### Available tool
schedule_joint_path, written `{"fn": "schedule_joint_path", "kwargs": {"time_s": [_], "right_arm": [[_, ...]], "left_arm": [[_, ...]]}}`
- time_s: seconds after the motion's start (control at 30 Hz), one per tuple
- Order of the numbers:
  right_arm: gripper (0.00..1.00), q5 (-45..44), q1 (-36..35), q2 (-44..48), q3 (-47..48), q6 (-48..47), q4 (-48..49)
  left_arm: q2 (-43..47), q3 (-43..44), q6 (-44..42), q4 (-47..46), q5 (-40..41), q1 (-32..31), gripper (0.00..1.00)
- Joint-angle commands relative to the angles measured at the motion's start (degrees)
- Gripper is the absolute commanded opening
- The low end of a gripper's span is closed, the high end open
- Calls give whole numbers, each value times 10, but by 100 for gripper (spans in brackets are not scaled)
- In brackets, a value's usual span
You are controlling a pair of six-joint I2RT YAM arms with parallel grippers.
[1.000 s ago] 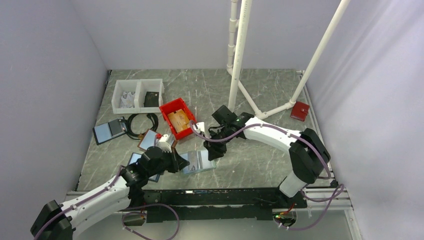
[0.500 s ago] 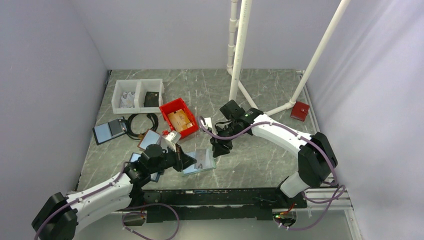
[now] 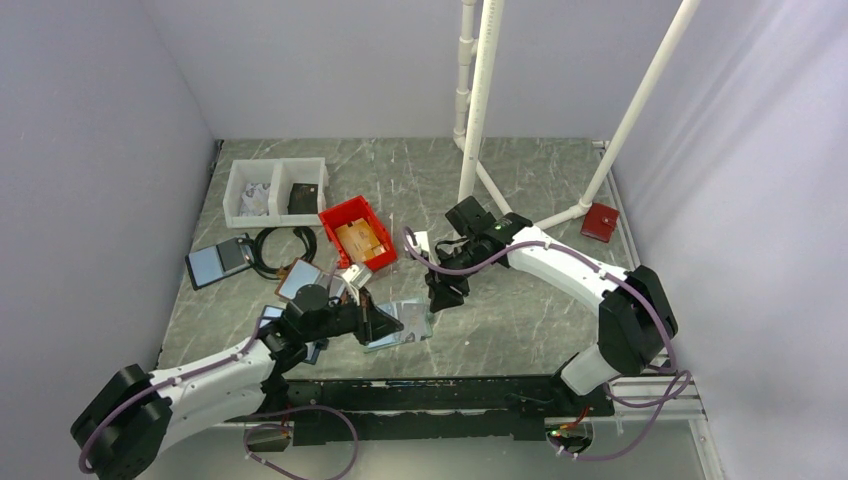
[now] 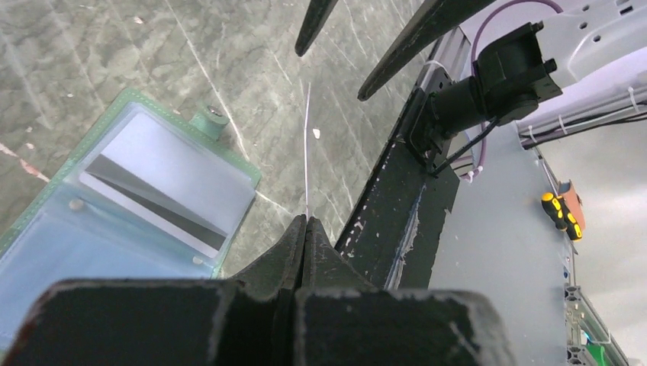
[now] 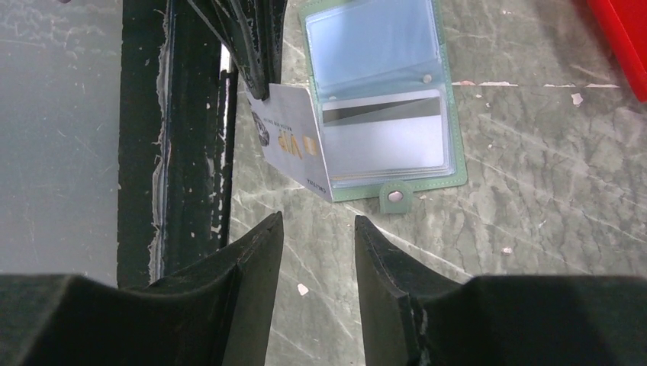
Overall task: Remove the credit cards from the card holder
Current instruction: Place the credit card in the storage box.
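Left gripper (image 4: pixel 305 223) has its jaws closed tight on one pale card (image 5: pixel 294 145) marked "VIP", held at the edge of the open card holder (image 5: pixel 381 76), which lies flat on the counter (image 5: pixel 534 152). One second card (image 5: pixel 385 130), dark-striped, sits in a clear pocket of the holder. Right gripper (image 5: pixel 317 221) hovers above, jaws partly apart, empty.

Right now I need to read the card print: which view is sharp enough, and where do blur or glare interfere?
Right wrist view: sharp, the held credit card shows print, card holder pockets only faintly sheened. Left wrist view: the card is edge-on, only a thin bright line. Top external view: evenly lit, print too small.
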State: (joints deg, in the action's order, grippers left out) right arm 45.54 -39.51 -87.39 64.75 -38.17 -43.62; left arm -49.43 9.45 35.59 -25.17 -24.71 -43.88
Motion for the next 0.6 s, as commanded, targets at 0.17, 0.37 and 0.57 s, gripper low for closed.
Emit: {"fn": "schedule_joint_path", "kwargs": {"time_s": [0.17, 0.37, 0.57], "right_arm": [[44, 36, 0, -4, 23, -8, -4], [43, 71, -5, -33, 32, -16, -26], [11, 95, -15, -68, 56, -27, -57]], "left_arm": [[-45, 38, -13, -70, -50, -9, 0], [-51, 46, -19, -70, -47, -13, 0], [-43, 43, -25, -68, -40, -15, 0]]}}
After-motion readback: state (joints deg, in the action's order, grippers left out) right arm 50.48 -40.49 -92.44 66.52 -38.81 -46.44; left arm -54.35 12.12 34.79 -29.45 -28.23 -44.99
